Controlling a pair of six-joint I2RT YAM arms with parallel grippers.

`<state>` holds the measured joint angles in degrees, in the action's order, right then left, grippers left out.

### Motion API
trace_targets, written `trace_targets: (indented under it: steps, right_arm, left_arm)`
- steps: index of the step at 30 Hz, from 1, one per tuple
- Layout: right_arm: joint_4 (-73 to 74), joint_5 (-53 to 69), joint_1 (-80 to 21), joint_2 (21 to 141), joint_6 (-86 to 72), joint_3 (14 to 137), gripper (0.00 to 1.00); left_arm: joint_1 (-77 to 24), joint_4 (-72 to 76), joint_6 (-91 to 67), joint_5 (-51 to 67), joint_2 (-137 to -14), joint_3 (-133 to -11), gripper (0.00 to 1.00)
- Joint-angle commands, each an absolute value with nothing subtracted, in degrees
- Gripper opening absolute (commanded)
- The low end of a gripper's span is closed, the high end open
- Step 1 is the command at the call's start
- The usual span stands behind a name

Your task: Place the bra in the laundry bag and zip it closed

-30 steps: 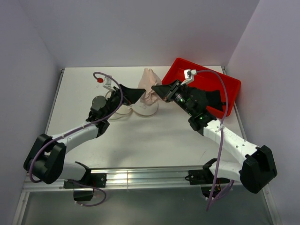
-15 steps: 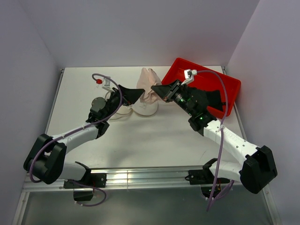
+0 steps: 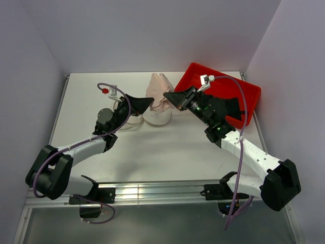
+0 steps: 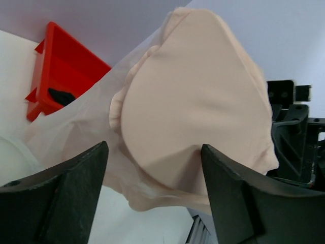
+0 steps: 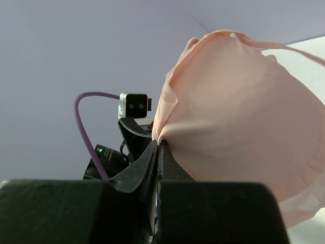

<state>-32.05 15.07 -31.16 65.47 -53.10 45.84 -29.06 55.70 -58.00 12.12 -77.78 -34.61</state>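
Note:
The pale pink-beige bra (image 3: 158,92) hangs upright at the table's middle back, over the whitish mesh laundry bag (image 3: 156,119). My right gripper (image 3: 168,96) is shut on the bra's edge, and the pinch shows in the right wrist view (image 5: 159,145) at the left edge of the rounded cup (image 5: 238,112). My left gripper (image 3: 145,103) is open just left of the bra. In the left wrist view its fingers (image 4: 56,203) stand either side of the cup (image 4: 198,96) without touching it. Translucent mesh (image 4: 81,127) drapes against the bra's left side.
A red plastic tray (image 3: 231,94) stands at the back right behind my right arm, with a dark item in it (image 4: 62,94). A pale ring of the bag's rim (image 3: 129,121) lies on the table under my left wrist. Walls close in on three sides.
My left gripper has drawn back slightly to the left. The top of the bra has shifted a little left. My right gripper keeps its hold.

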Motion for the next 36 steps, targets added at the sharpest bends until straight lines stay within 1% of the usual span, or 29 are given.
trace_targets:
  steps: [1, 3, 4, 6, 7, 9, 10, 12, 13, 15, 16, 17, 18, 19, 20, 21, 22, 23, 24, 26, 27, 28, 30, 31, 36]
  right_arm:
    - [-36.74, 16.43, -31.55, 63.98, -54.49, 46.50, 0.00]
    - [-36.83, 16.70, -31.55, 63.90, -54.75, 46.41, 0.00]
    - [-36.83, 16.70, -31.64, 63.90, -54.67, 46.32, 0.00]
    - [-36.39, 16.44, -31.64, 63.63, -54.58, 46.23, 0.00]
    - [-36.21, 16.35, -31.55, 63.46, -54.32, 46.14, 0.00]
    - [-35.51, 16.08, -31.64, 63.19, -53.88, 45.88, 0.00]
    - [-35.33, 15.91, -31.64, 63.19, -53.79, 45.53, 0.00]
    - [-35.16, 15.56, -31.64, 63.11, -53.61, 45.09, 0.00]
    - [-35.07, 15.47, -31.64, 63.19, -53.53, 44.83, 0.00]
    - [-33.84, 15.56, -31.64, 63.28, -52.48, 44.74, 0.00]
    - [-33.32, 15.38, -31.64, 63.11, -51.95, 44.30, 0.03]
    - [-32.61, 15.03, -31.64, 62.41, -51.16, 44.04, 0.07]
    - [-30.00, 14.77, -31.64, 61.97, -48.37, 44.12, 0.13]
    - [-27.62, 15.11, -31.55, 61.70, -45.99, 45.25, 0.26]
    - [-21.25, 15.73, -31.55, 61.44, -40.22, 46.48, 0.34]
    - [-17.09, 16.08, -31.55, 61.44, -37.12, 47.97, 0.44]
    - [-12.35, 16.00, -31.55, 61.61, -33.26, 51.64, 0.60]
    - [-4.47, 15.47, -31.55, 61.44, -26.70, 53.33, 0.66]
    - [-1.78, 14.42, -31.29, 61.09, -24.02, 54.57, 0.78]
    - [3.31, 13.80, -31.03, 59.25, -18.23, 57.03, 0.89]
    - [3.60, 13.19, -31.03, 58.28, -17.15, 57.39, 0.96]
    - [3.69, 14.05, -31.03, 57.49, -15.83, 57.83, 0.99]
    - [4.04, 17.38, -30.94, 56.08, -11.35, 58.62, 1.00]
    - [4.30, 20.88, -30.76, 56.07, -10.03, 59.75, 1.00]
    - [5.45, 30.83, -30.41, 58.44, -4.49, 63.71, 1.00]
  left_arm:
    - [-28.83, 63.71, -59.85, 12.30, -77.96, -35.77, 0.77]
    - [-28.83, 64.86, -60.47, 12.57, -79.18, -36.21, 0.72]
    - [-28.74, 65.47, -61.16, 12.66, -79.54, -36.38, 0.66]
    - [-28.74, 66.88, -61.70, 13.01, -80.15, -36.56, 0.58]
    - [-28.65, 67.23, -61.96, 13.09, -80.16, -36.48, 0.49]
    - [-28.39, 67.06, -61.88, 12.83, -79.46, -36.30, 0.41]
    - [-28.13, 66.71, -61.53, 12.75, -79.11, -36.30, 0.31]
    - [-27.69, 65.40, -61.26, 12.92, -77.79, -36.30, 0.22]
    - [-27.34, 64.96, -60.91, 12.92, -77.26, -36.21, 0.13]
    - [-27.07, 62.06, -60.12, 12.92, -75.33, -36.30, 0.05]
    - [-26.72, 60.31, -58.81, 12.83, -74.45, -36.56, 0.00]
    - [-26.54, 57.94, -57.93, 12.83, -72.62, -37.52, 0.00]
    - [-26.37, 52.35, -55.40, 13.01, -71.64, -38.31, 0.00]
    - [-26.02, 48.99, -53.89, 14.05, -70.59, -39.28, 0.00]
    - [-25.84, 45.30, -52.22, 14.58, -68.66, -41.90, 0.00]
    - [-25.84, 36.65, -48.20, 15.11, -67.77, -43.58, 0.00]
    - [-25.84, 31.69, -45.82, 16.60, -66.89, -45.77, 0.00]
    - [-25.84, 26.59, -43.27, 17.48, -66.36, -50.75, 0.00]
    - [-25.84, 16.19, -38.72, 18.19, -66.44, -53.50, 0.00]
    - [-25.93, 7.42, -35.00, 19.50, -66.62, -60.95, 0.00]
    - [-25.93, 3.82, -32.20, 19.95, -66.71, -62.91, 0.00]
    - [-26.01, -3.44, -30.78, 20.30, -66.97, -64.93, 0.00]
    - [-26.97, -10.25, -25.96, 20.31, -67.50, -70.30, 0.00]
    - [-27.50, -15.94, -24.45, 19.87, -67.85, -73.10, 0.00]
    - [-32.33, -29.07, -14.62, 17.32, -69.08, -78.92, 0.00]
